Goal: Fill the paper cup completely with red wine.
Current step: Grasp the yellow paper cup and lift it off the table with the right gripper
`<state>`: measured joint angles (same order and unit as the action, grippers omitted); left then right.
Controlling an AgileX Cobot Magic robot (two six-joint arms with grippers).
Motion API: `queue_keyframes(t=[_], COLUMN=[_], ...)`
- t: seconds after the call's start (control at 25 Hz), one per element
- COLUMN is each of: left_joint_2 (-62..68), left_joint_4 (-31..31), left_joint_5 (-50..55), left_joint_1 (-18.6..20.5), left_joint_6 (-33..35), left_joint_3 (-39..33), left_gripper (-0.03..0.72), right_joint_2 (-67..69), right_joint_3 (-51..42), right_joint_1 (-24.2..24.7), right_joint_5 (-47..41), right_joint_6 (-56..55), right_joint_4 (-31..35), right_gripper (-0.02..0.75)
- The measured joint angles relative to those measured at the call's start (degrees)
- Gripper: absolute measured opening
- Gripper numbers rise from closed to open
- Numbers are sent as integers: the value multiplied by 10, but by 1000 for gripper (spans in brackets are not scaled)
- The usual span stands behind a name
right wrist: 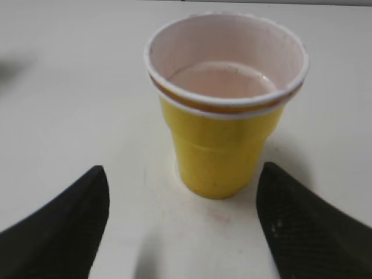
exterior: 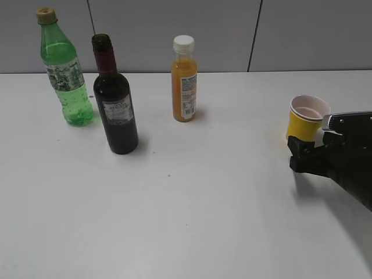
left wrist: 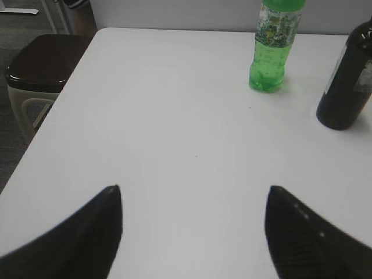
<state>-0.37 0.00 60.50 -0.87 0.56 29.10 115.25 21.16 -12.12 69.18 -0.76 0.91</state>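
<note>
The paper cup (exterior: 307, 117) stands upright on the white table at the right; it is yellow with a white rim and a pinkish inside, and no dark liquid shows in it (right wrist: 224, 116). My right gripper (exterior: 299, 154) is open just in front of the cup, its fingers (right wrist: 183, 168) apart on either side of the cup's base without touching it. The red wine is in the dark uncapped bottle (exterior: 115, 110) standing at the left, also at the right edge of the left wrist view (left wrist: 349, 87). My left gripper (left wrist: 194, 189) is open and empty over bare table.
A green plastic bottle (exterior: 65, 70) stands at the far left, also seen in the left wrist view (left wrist: 272, 49). An orange juice bottle (exterior: 184, 81) stands at the back middle. A dark-topped stool (left wrist: 40, 64) sits beyond the table's left edge.
</note>
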Motion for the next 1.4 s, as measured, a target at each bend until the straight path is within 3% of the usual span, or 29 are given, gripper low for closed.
queue_keyframes(t=[1.4], left_joint_2=[0], left_joint_4=[0], left_joint_5=[0], left_joint_1=[0], left_joint_6=[0], left_joint_3=[0], left_gripper=[582], right_joint_2=[191], right_joint_3=[211], right_joint_1=[0], right_joint_5=[32], right_joint_6=[-14], right_joint_4=[52], right_gripper=[595])
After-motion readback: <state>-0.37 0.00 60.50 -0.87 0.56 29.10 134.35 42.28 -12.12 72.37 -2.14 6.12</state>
